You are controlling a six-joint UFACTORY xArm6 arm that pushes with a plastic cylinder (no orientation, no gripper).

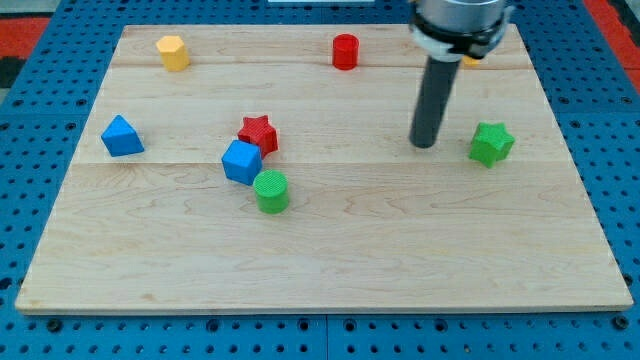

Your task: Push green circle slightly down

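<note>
Green circle sits centre-left on wooden board, touching blue cube, red star just behind | my tip well apart to view's right & a bit higher, near green star | tip bare, touching no block | judgement: must get above circle, toward view's top, before pushing down; cube/star crowd that side.

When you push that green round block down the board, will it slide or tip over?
The green round block looks squat and stands on a flat end, so it should slide, not tip. The blue cube touches it above-left, probably clear of a downward push. My tip is far right.
</note>
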